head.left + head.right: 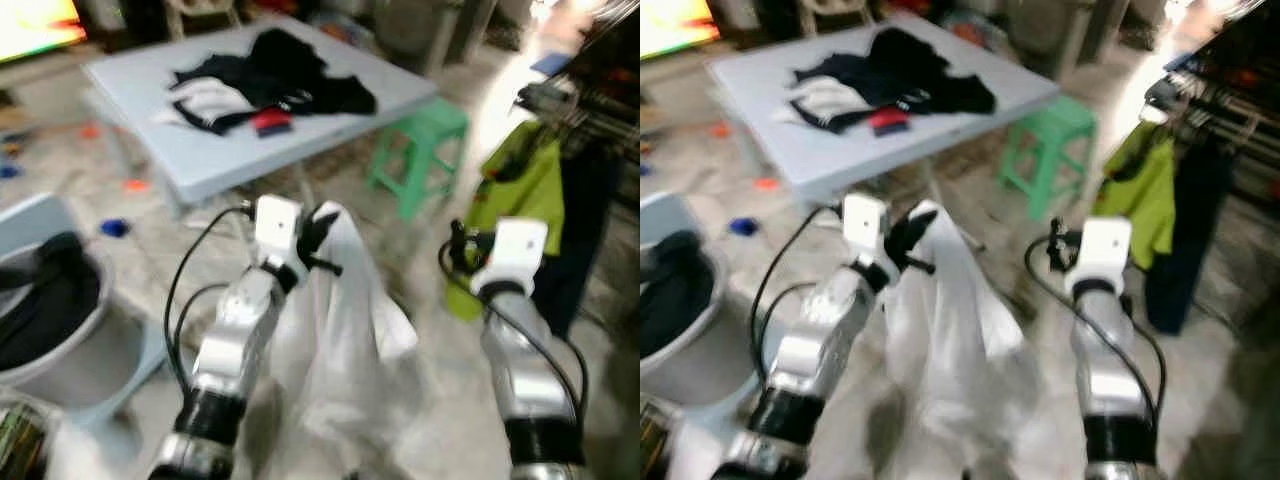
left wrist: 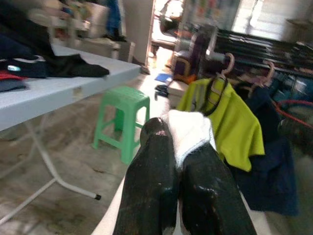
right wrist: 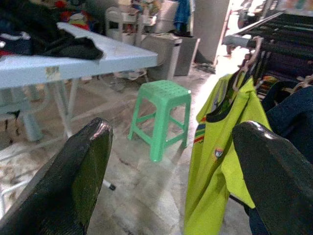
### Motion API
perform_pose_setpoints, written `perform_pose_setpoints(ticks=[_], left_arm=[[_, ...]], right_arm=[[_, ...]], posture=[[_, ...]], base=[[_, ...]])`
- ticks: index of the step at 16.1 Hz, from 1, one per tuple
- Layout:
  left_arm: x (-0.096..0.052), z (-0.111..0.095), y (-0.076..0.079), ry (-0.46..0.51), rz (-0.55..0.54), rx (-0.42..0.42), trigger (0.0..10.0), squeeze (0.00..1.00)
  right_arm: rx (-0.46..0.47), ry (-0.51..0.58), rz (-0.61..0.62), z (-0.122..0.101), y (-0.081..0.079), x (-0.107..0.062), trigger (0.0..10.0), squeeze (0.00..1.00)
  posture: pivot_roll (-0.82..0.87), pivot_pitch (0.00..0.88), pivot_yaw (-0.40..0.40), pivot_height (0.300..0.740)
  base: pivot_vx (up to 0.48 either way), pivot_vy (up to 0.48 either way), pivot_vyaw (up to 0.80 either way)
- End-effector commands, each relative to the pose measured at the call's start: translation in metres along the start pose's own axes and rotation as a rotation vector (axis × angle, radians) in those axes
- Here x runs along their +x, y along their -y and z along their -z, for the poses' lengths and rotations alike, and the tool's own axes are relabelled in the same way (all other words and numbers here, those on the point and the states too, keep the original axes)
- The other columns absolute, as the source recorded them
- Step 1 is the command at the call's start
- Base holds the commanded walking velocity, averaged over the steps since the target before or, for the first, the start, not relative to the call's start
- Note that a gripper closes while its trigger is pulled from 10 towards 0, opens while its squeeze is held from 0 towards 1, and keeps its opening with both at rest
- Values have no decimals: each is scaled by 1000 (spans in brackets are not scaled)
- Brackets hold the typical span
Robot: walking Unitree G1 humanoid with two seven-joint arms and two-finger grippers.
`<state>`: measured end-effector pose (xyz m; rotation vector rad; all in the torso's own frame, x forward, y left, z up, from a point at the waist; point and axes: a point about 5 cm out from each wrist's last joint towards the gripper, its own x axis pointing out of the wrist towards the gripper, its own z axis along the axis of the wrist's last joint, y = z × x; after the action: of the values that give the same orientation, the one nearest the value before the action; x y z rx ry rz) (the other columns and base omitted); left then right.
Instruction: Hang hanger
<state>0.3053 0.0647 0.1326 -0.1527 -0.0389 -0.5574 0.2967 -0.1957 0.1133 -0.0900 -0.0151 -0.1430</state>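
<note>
Ahead on the left, a pale desk [image 1: 200,160] carries a heap of dark clothes [image 1: 270,85], with a green stool [image 1: 420,150] on the floor beside it; at right a rack [image 3: 274,29] holds a lime shirt [image 3: 220,161] on a hanger [image 3: 247,61] next to a navy garment [image 3: 293,112]. Left claw [image 2: 178,191], raised at centre, is pinched tight on a white garment [image 1: 340,330] that drapes below it. Right claw [image 3: 171,161], fingers spread wide and gripping nothing, faces the stool and lime shirt.

No text can be read — the small badge on the yellow-green shirt [image 3: 218,155] is too blurred.
</note>
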Motion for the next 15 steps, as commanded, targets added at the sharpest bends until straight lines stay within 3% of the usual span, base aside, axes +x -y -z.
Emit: perform_pose_setpoints(ticks=[1, 10, 13, 15], left_arm=[[-2, -9, -9, 40, -24, 30, 10000, 0], [-12, 8, -10, -39, 27, 69, 10000, 0], [-17, 15, -21, -83, -5, 97, 10000, 0], [-16, 13, -26, -85, -28, 128, 10000, 0]], right_arm=[[10, 21, -31, -5, -11, 1, 10000, 0], [-28, -35, -30, 10, -13, -8, 10000, 0], [-10, -118, -14, 22, 1, -5, 10000, 0], [1, -137, -19, 24, 5, -4, 10000, 0]], posture=[[-53, 0, 0, 740], [-55, 0, 10, 740], [-60, 0, 26, 740], [-61, 0, 30, 740]], base=[[424, 0, -800], [461, 0, -800], [434, 0, -800], [0, 0, -216]])
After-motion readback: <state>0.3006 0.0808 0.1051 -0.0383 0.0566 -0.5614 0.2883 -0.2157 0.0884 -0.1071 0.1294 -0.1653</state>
